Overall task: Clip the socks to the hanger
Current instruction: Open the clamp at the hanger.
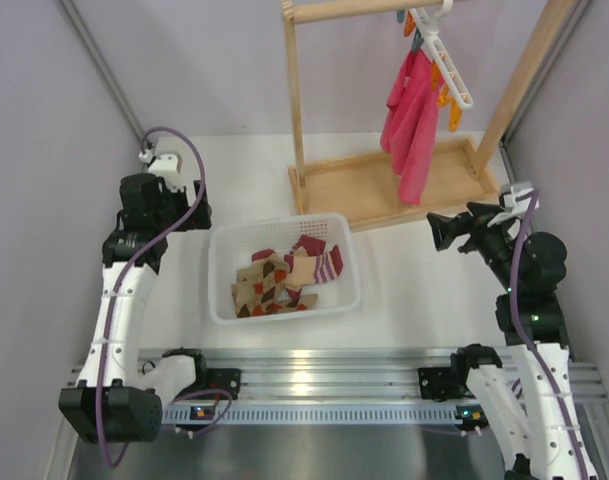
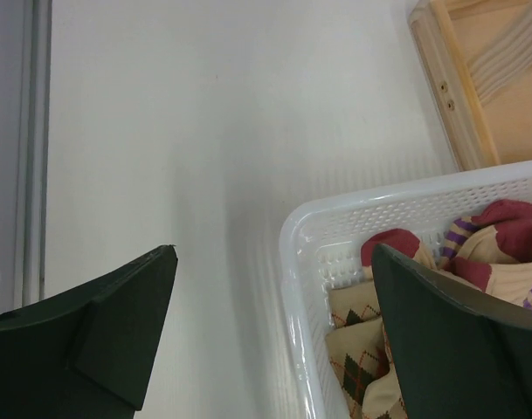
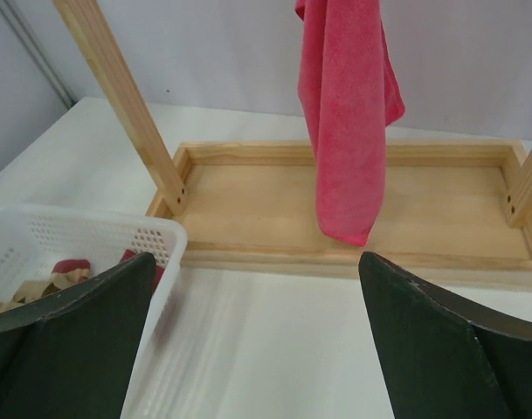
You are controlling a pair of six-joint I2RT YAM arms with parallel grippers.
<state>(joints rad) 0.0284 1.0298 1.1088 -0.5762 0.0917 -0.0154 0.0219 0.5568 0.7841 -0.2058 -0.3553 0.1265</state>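
Several beige socks [image 1: 284, 278], some argyle and some with maroon stripes, lie heaped in a white basket [image 1: 222, 312] at the table's middle. The white hanger [image 1: 446, 62] with orange clips hangs tilted from the wooden rack's top bar at the back right. My left gripper [image 1: 196, 212] stands open just left of the basket's back corner; in the left wrist view [image 2: 274, 249] its fingers straddle the basket rim [image 2: 353, 209], with the socks [image 2: 357, 319] below. Right of the basket, my right gripper [image 1: 439, 232] is open and empty, and in its wrist view [image 3: 257, 257] it faces the rack.
A tall wooden rack with a tray base [image 1: 384, 185] stands at the back right; a pink cloth [image 1: 412, 120] hangs from the hanger over it. The right wrist view shows the cloth [image 3: 348, 113], the tray [image 3: 266, 196] and the basket corner [image 3: 82, 231]. Pale lavender walls close in on both sides.
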